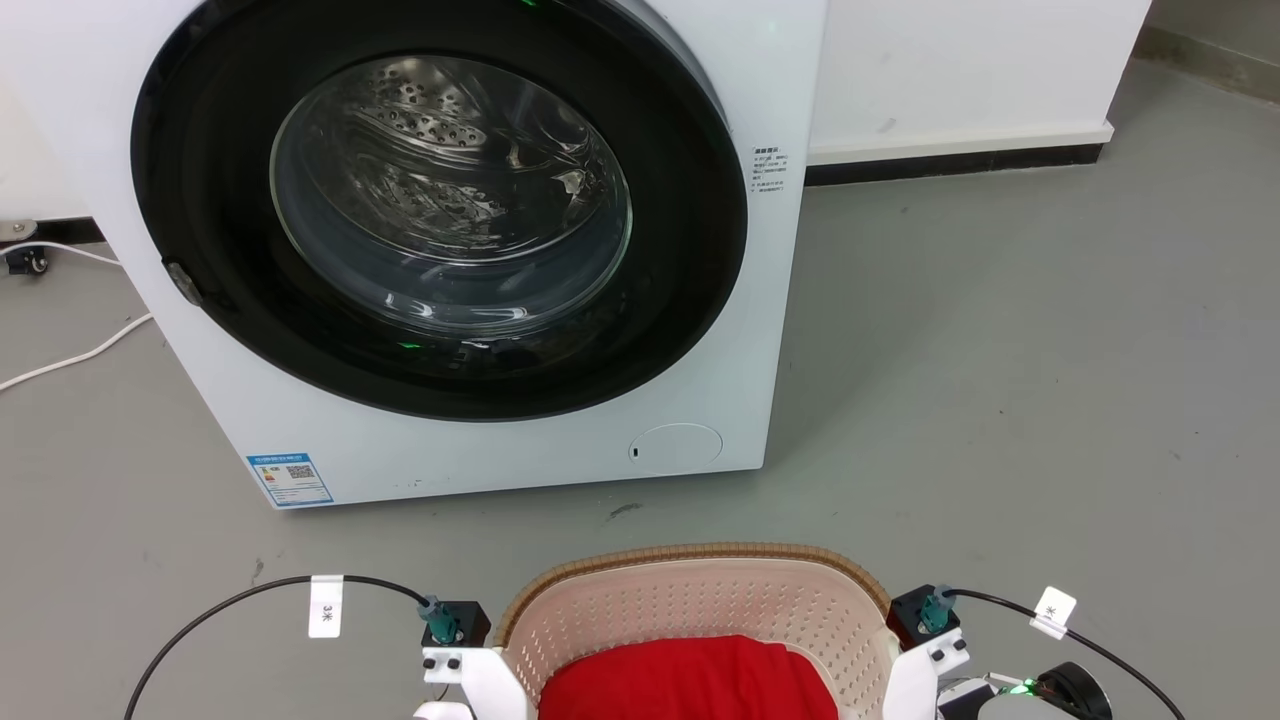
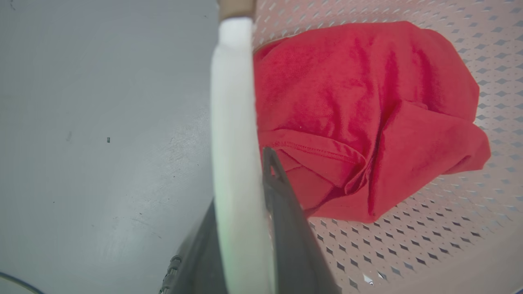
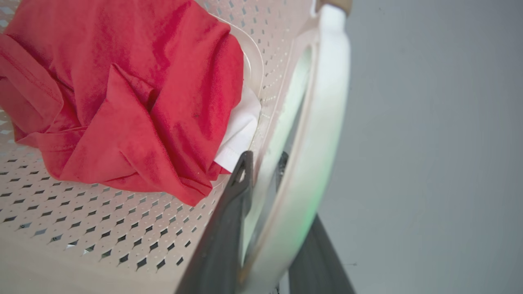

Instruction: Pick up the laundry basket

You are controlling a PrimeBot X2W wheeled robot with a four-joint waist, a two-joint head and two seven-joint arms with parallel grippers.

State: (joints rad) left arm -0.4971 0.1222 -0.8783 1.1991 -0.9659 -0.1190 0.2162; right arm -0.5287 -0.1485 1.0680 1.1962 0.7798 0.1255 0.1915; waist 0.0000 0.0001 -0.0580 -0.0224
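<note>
The laundry basket (image 1: 700, 556), cream perforated plastic with a brown woven rim, sits at the bottom centre of the head view, in front of the washer. A crumpled red garment (image 1: 690, 680) lies inside it. My left gripper (image 1: 455, 650) is at the basket's left handle (image 2: 235, 102); in the left wrist view its dark fingers (image 2: 286, 212) stand close on both sides of that white handle. My right gripper (image 1: 930, 640) is at the right handle (image 3: 322, 122), with its fingers (image 3: 229, 220) closed around the white bar. A white cloth (image 3: 241, 130) peeks out beneath the red garment (image 3: 122, 102).
A white front-loading washer (image 1: 450, 230) with its round glass door shut stands just beyond the basket. A white cable (image 1: 80, 355) runs on the grey floor at the left. A white wall base (image 1: 960, 150) lies behind at the right, with open floor (image 1: 1000, 400) before it.
</note>
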